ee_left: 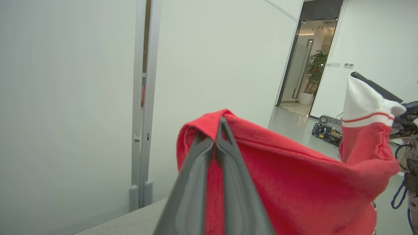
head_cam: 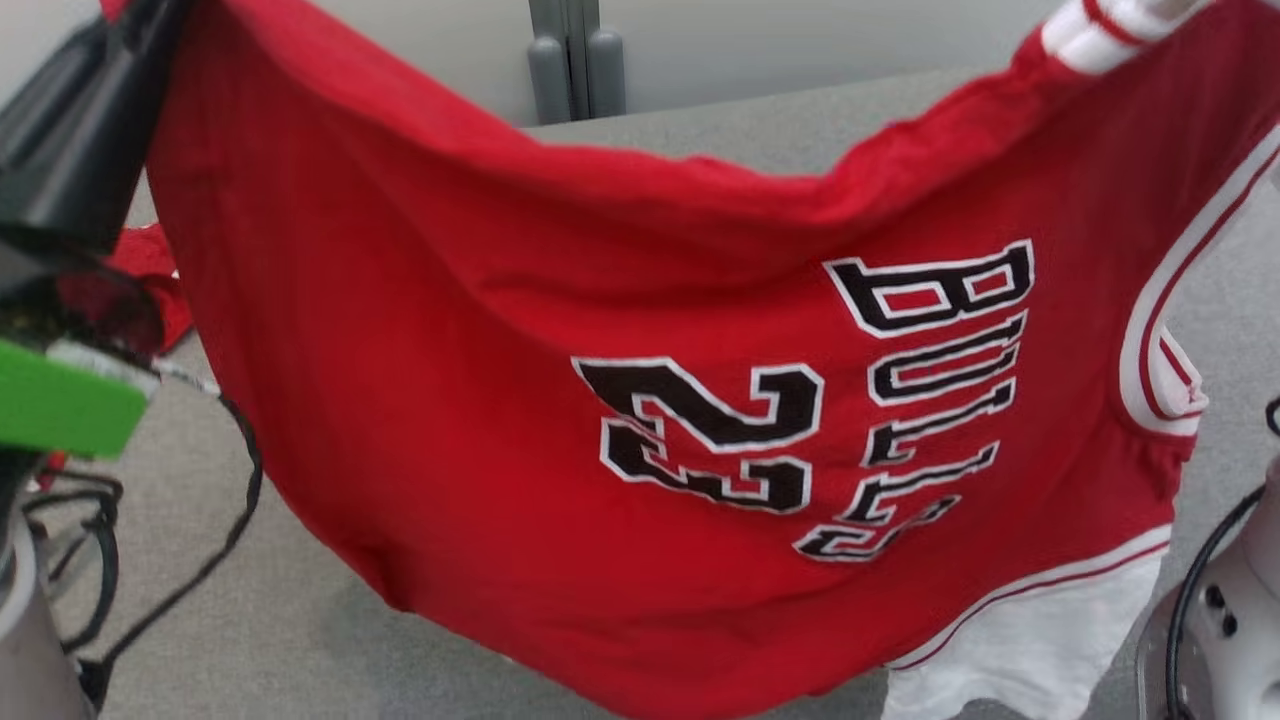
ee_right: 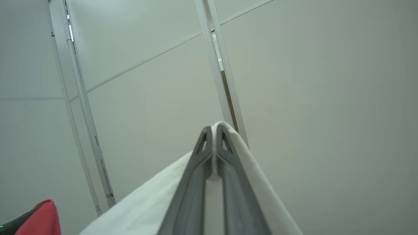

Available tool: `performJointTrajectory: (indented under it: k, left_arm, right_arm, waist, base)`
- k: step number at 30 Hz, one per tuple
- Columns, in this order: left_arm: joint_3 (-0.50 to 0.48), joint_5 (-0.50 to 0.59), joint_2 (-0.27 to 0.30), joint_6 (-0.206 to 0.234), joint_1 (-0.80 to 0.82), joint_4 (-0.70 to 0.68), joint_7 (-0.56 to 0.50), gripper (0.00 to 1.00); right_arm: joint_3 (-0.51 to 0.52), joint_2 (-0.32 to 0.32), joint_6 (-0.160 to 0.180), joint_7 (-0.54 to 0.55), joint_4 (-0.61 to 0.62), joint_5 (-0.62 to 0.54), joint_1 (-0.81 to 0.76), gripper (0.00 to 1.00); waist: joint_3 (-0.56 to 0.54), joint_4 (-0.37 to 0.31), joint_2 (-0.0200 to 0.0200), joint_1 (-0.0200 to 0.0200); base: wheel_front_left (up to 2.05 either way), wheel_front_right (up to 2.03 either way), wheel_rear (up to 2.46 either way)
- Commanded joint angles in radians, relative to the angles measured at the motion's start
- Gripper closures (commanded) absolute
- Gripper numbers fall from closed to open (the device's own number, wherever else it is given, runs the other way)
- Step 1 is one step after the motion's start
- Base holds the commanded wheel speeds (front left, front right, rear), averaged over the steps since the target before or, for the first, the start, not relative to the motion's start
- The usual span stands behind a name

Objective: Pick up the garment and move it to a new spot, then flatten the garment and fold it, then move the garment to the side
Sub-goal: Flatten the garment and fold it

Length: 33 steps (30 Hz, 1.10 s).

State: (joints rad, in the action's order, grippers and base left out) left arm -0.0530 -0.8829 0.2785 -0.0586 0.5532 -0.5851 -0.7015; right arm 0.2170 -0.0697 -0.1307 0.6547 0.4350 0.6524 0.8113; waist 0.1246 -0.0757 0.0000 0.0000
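The red jersey (head_cam: 640, 400) hangs spread above the bench (head_cam: 250, 620), long axis left to right. The left fingers (ee_left: 233, 176) pinch its red corner, the right fingers (ee_right: 230, 182) its white edge.

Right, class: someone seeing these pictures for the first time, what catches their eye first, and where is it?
A big red jersey hangs spread across the head view above the grey table, its black number and lettering turned sideways. The left gripper is shut on its red edge, the right gripper on a white edge.
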Motion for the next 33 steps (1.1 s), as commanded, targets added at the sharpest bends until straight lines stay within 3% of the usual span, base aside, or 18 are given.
performJointTrajectory:
  k: [1, 6, 10, 15, 21, 26, 33]
  left_arm:
    - [0.008, 0.003, 0.008, 0.009, 0.055, 0.036, -0.011, 1.00]
    - [0.047, 0.045, 0.021, 0.005, 0.306, 0.294, -0.015, 1.00]
    - [0.078, 0.104, 0.001, -0.009, 0.513, 0.528, 0.051, 1.00]
    - [0.089, 0.214, -0.025, -0.023, 0.783, 0.781, 0.267, 1.00]
    - [0.131, 0.306, -0.021, -0.057, 0.956, 1.001, 0.511, 1.00]
    - [0.167, 0.291, -0.017, -0.070, 0.879, 1.161, 0.638, 1.00]
    - [0.258, 0.206, 0.038, -0.072, 0.578, 1.216, 0.729, 1.00]
  right_arm:
    - [-0.004, 0.003, 0.000, 0.009, -0.034, -0.018, 0.047, 1.00]
    - [0.005, 0.012, 0.000, -0.016, -0.265, -0.132, 0.281, 1.00]
    - [0.035, 0.015, 0.000, -0.100, -0.486, -0.236, 0.474, 1.00]
    - [0.030, 0.018, 0.000, -0.267, -0.753, -0.296, 0.720, 1.00]
    - [-0.055, 0.019, 0.000, -0.486, -0.975, -0.218, 0.893, 1.00]
    - [-0.170, 0.016, 0.000, -0.578, -1.070, -0.144, 0.774, 1.00]
    - [-0.285, -0.013, 0.000, -0.655, -1.030, -0.097, 0.359, 1.00]
  waist:
    - [0.093, -0.011, 0.0000, 0.0000]
    - [0.244, 0.010, 0.0000, 0.0000]
    - [0.337, 0.029, 0.0000, 0.0000]
    - [0.431, 0.049, 0.0000, 0.0000]
    - [0.513, 0.034, 0.0000, 0.0000]
    - [0.512, 0.016, 0.0000, 0.0000]
    - [0.421, -0.004, 0.0000, 0.0000]
  base:
    - [0.00, 0.00, 0.00]
    - [0.00, 0.00, 0.00]
    - [0.00, 0.00, 0.00]
    - [0.00, 0.00, 0.00]
    - [0.00, 0.00, 0.00]
    - [0.00, 0.00, 0.00]
    - [0.00, 0.00, 0.00]
